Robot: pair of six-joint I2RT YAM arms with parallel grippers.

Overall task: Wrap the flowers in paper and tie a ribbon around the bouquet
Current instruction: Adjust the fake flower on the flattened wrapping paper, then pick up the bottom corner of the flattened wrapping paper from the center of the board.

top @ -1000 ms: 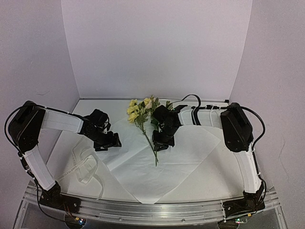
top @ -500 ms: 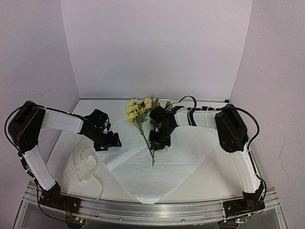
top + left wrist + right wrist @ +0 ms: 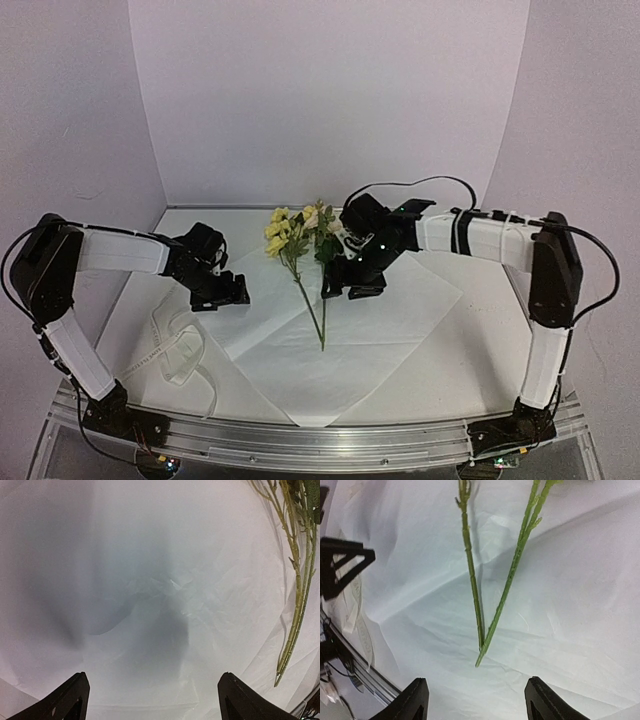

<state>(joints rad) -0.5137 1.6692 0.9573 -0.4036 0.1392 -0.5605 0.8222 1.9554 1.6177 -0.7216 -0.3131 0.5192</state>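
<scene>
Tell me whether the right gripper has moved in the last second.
Yes. The right gripper rose off the table, staying beside the flowers.

My top external view sits above and behind the arm bases, facing forward and down over the whole table [image 3: 480,370]. My left wrist view looks down, close over the paper [image 3: 150,580], with the left gripper [image 3: 152,680] at its bottom edge. My right wrist view does likewise past the right gripper [image 3: 476,680]. All three views share the stems of the flowers [image 3: 472,590].
</scene>
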